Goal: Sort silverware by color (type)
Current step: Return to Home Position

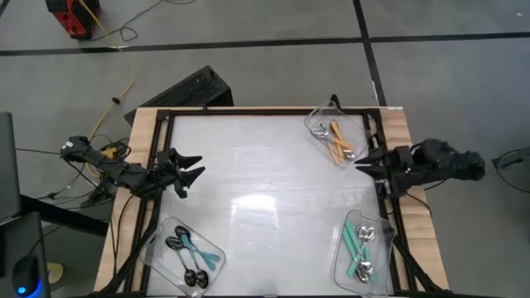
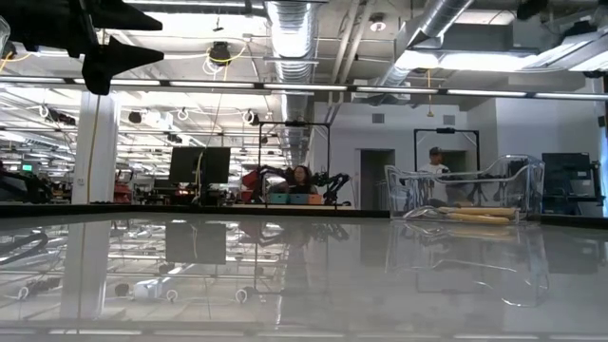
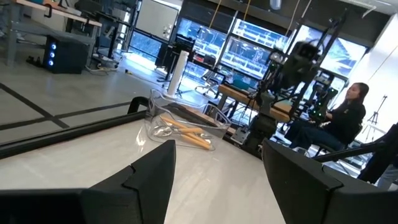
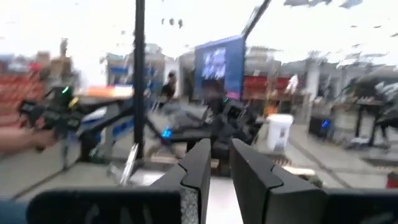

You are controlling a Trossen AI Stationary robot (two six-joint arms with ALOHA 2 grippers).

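3 clear trays [image 1: 338, 137] hold sorted spoons [image 1: 339, 142]; left pincer [image 1: 189, 172] apart (right [image 1: 362, 162] nearly together).

Bright, even overhead light fills the scene; the table [image 1: 257, 182] throws back a pale glare patch near its middle in the high view, and shadows are faint. In the low view ceiling strip lights [image 2: 285, 87] shine hard and mirror in the glossy tabletop, while the arm at the top corner is a black silhouette. The right wrist view is washed out and smeared with blur throughout, whereas the left wrist view is sharp apart from its soft near fingers [image 3: 152, 180].
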